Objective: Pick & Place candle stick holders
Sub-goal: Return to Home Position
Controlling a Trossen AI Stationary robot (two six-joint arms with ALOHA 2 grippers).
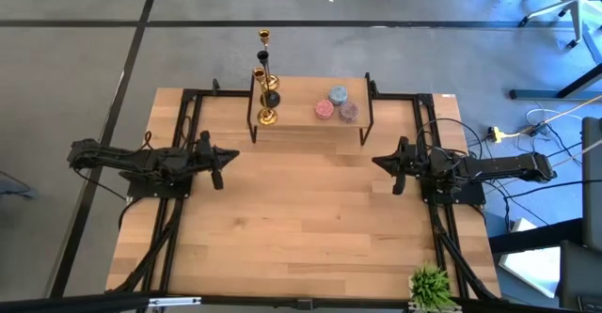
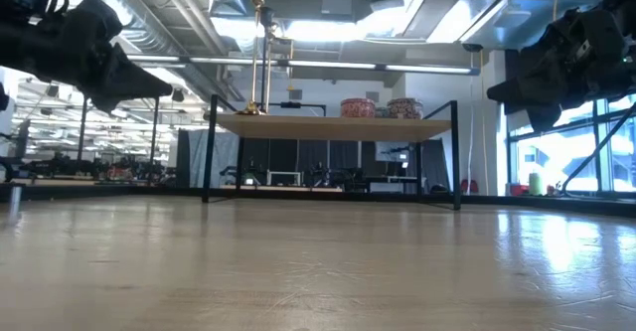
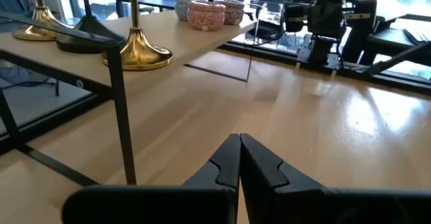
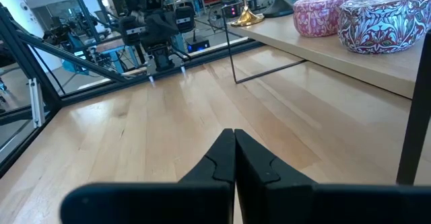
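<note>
I see the wooden table (image 1: 310, 219), black-framed shelf (image 1: 301, 117) at its far edge. Left gripper (image 3: 239, 140) and right gripper (image 4: 234, 133) hang over opposite table sides, jaws pressed together, empty. Candle stick holders (image 3: 138, 54) upright on the shelf's left end, three patterned tins (image 1: 337, 97) toward its right.

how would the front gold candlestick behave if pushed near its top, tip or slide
Probably tip: the gold candlestick shows a tall thin stem over a small flared base, so a high push likely topples it. Its polished metal looks slick, so a grip may slip. It seems rigid, and falling could hit the black candlestick beside it.
</note>
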